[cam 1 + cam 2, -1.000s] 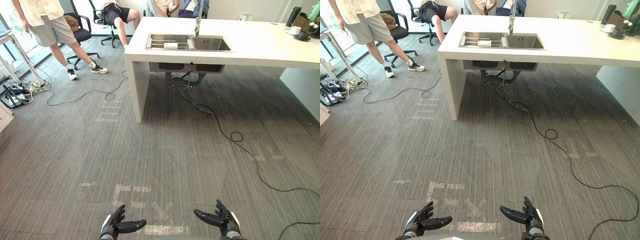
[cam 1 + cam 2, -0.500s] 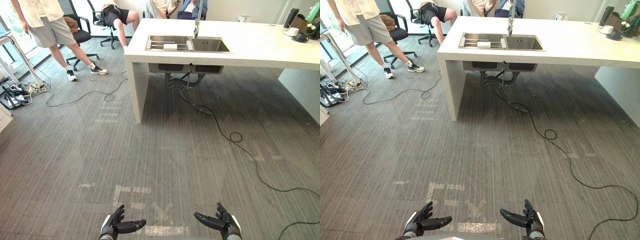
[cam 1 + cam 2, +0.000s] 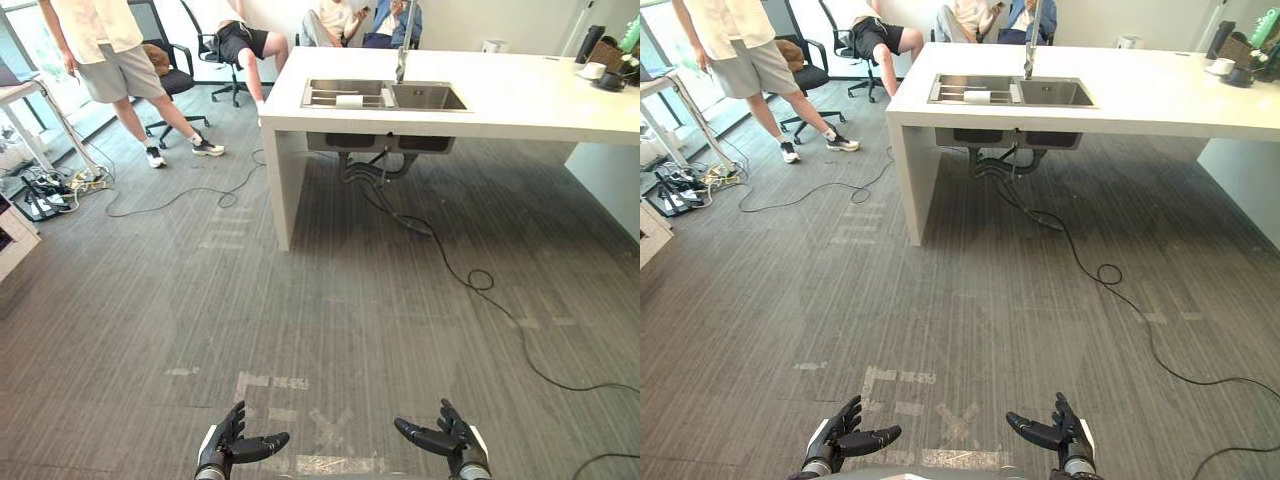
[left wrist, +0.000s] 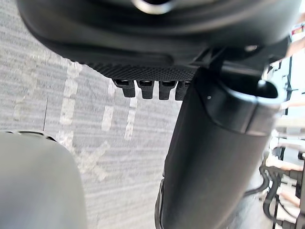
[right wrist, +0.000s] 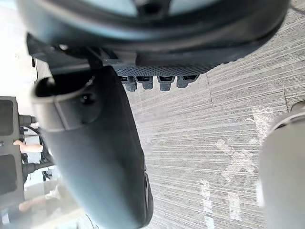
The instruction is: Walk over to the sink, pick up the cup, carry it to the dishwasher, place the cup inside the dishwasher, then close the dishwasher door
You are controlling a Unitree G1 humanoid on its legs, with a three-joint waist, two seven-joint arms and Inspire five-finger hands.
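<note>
Cup waits far off in the sink; left hand [image 3: 232, 447] and right hand [image 3: 450, 443] are spread open and empty.
A small white object [image 3: 349, 101], judged the cup, lies in the left basin of the stainless steel double sink [image 3: 385, 108]. The white bench [image 3: 520, 100] could be struck at its near-left corner if the walk is misjudged.

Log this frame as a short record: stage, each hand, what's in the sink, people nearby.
stage: not yet at the sink; it sits in a white counter far ahead across the grey floor
left hand: open, holding nothing
right hand: open, holding nothing
sink contents: small white item in the left basin; too small to tell whether it is the cup
people: standing person at far left; seated people beyond the counter
</note>
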